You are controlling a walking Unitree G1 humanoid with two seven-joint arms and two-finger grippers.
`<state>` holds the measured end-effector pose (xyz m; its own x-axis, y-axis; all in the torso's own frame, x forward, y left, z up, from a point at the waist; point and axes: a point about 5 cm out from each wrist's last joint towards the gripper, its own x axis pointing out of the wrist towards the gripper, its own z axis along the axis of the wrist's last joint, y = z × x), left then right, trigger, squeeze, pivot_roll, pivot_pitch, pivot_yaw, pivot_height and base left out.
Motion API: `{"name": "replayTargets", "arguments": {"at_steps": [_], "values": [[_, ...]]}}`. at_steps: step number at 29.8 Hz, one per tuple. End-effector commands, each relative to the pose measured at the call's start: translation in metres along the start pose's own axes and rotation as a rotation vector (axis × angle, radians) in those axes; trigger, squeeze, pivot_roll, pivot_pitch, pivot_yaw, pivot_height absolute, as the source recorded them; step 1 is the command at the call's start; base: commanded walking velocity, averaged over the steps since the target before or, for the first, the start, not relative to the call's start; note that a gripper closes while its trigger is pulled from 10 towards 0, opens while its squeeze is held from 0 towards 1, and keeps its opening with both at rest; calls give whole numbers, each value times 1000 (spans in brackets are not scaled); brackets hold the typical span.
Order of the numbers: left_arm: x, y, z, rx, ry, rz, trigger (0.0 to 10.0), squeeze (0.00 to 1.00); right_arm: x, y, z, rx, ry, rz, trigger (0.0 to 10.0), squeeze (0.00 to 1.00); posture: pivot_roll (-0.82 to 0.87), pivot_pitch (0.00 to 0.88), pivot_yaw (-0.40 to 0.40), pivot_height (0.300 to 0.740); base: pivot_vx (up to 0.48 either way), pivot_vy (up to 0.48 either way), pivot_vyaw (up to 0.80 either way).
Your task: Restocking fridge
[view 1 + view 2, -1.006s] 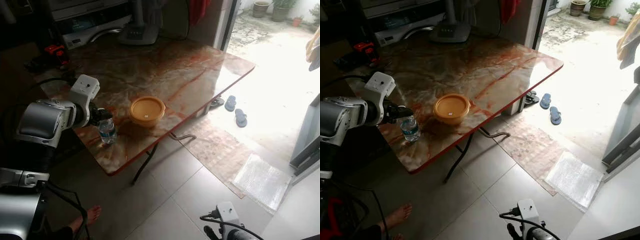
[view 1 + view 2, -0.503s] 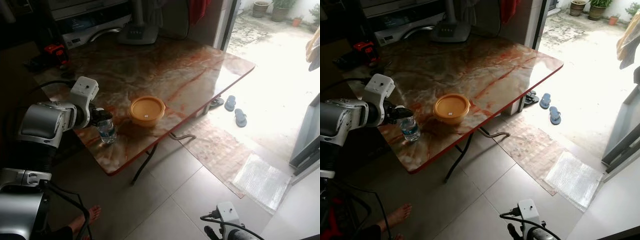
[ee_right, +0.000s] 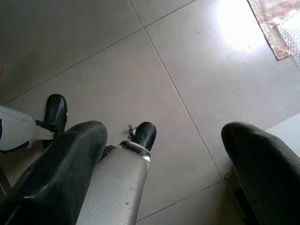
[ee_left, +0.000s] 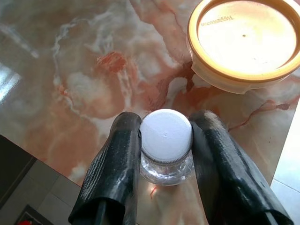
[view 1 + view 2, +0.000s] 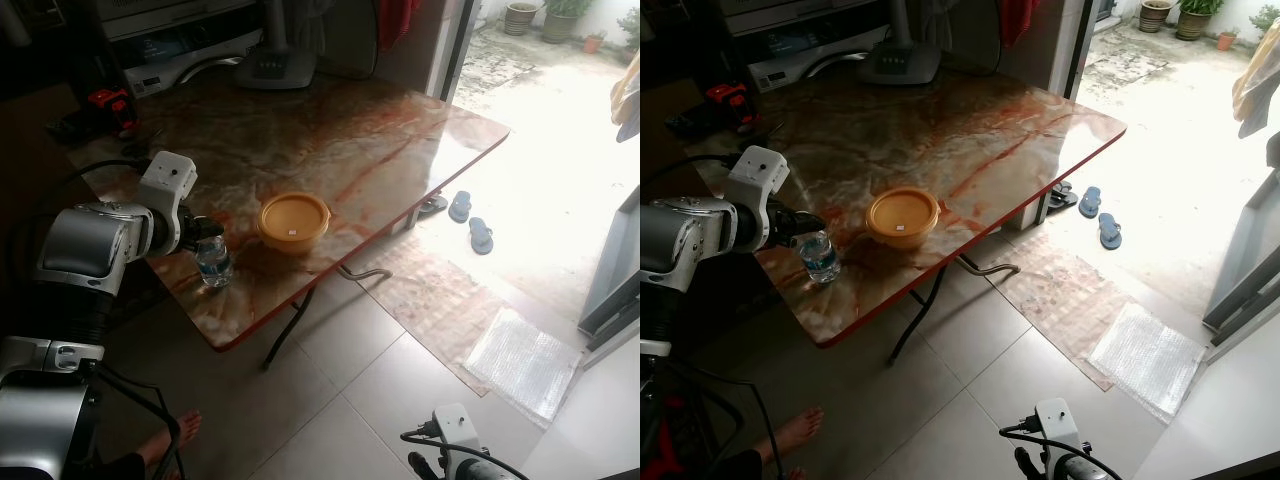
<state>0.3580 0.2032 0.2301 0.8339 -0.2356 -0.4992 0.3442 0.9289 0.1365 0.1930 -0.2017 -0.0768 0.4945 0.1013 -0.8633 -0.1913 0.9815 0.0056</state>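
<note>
A small clear water bottle with a white cap stands upright near the front left corner of the marble table. My left gripper comes at it from the left, one black finger pressed on each side of the cap, shut on the bottle's neck. Just to the right of the bottle sits a round orange-lidded container, also, apart from it. My right gripper hangs open low over the tiled floor, holding nothing.
The table's red edge runs close in front of the bottle. A fan base and a red tool stand at the table's back. A person's bare foot rests on the floor at left. Sandals and bubble wrap lie by the doorway.
My left arm has stayed in place while its fingers stay at the bottle's cap. Bottle and container stand where they were.
</note>
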Motion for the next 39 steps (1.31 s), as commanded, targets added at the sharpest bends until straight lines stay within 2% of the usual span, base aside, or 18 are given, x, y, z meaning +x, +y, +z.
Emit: {"name": "replayTargets", "arguments": {"at_steps": [1, 7, 13, 15, 17, 23, 24, 25, 26, 28, 30, 31, 32, 34, 37, 38, 39], "values": [[0, 0, -4, -17, 15, 2, 0, 0, 0, 0, -3, -9, 17, 4, 10000, 0, 10, 42, 5, 740, 0, 0, 0], [1, -1, -4, -37, 3, 11, 0, 0, 0, 0, -3, -7, 19, 5, 10000, 0, 9, 42, 5, 740, 0, 0, 0], [0, -1, 2, -60, -49, 65, 0, 0, 0, 0, -2, -4, 18, 7, 10000, 0, 7, 46, 3, 740, 0, 0, 0], [-10, 1, 21, -61, -122, 117, 0, 0, 0, 0, -1, -2, 15, 6, 10000, 0, 10, 48, 1, 740, 0, 0, 0], [-11, 1, 23, -60, -131, 120, 0, 0, 0, 0, -1, -2, 15, 6, 10000, 0, 10, 48, 1, 740, 0, 0, 0], [-33, -4, 64, -43, -314, 122, 0, 0, 0, 0, 0, -1, 13, 7, 10000, 0, 12, 48, 0, 740, 0, 0, 0], [-36, -7, 69, -24, -345, 113, 4549, 0, 0, 0, 0, -1, 13, 7, 10000, 0, 12, 48, 0, 740, 0, 0, 0], [-41, -12, 78, 9, -408, 97, 9922, 0, 0, 0, 0, 0, 12, 7, 10000, 0, 12, 48, 0, 740, 0, 0, 0], [-41, -12, 78, 9, -408, 97, 9922, 0, 0, 0, 0, 0, 12, 7, 10000, 0, 12, 48, 0, 740, 0, 0, 0], [-46, -17, 89, 41, -517, 114, 10000, 0, 0, 0, 1, 14, -4, 3, 10000, 0, 14, 47, -2, 740, 0, 0, 0], [-43, -18, 89, 57, -557, 157, 10000, 0, 0, 0, 2, 24, -13, -1, 10000, 0, 14, 47, -2, 740, 0, 0, 0], [-38, -20, 85, 83, -609, 203, 10000, 0, 0, 0, 2, 33, -19, -3, 10000, 0, 6, 44, -1, 740, 0, 0, 0], [-38, -20, 85, 83, -609, 203, 10000, 0, 0, 0, 2, 33, -19, -3, 10000, 0, 6, 44, -1, 740, 0, 0, 0], [-28, -25, 73, 116, -673, 281, 10000, 0, 0, 0, 2, 30, -18, -3, 10000, 0, -7, 38, -4, 740, 0, 0, 0], [-23, -28, 65, 212, -713, 343, 10000, 0, 0, 1, 2, 30, -21, -7, 10000, 0, -15, 35, -1, 740, 0, 0, 0], [-22, -28, 62, 207, -744, 342, 10000, 0, 0, 1, 2, 32, -24, -10, 10000, 0, -17, 33, 0, 740, 0, 0, 0], [-22, -23, 53, 133, -790, 383, 10000, 0, 0, 1, 2, 35, -28, -16, 10000, 0, -20, 30, 3, 740, 0, 0, 0]]}}
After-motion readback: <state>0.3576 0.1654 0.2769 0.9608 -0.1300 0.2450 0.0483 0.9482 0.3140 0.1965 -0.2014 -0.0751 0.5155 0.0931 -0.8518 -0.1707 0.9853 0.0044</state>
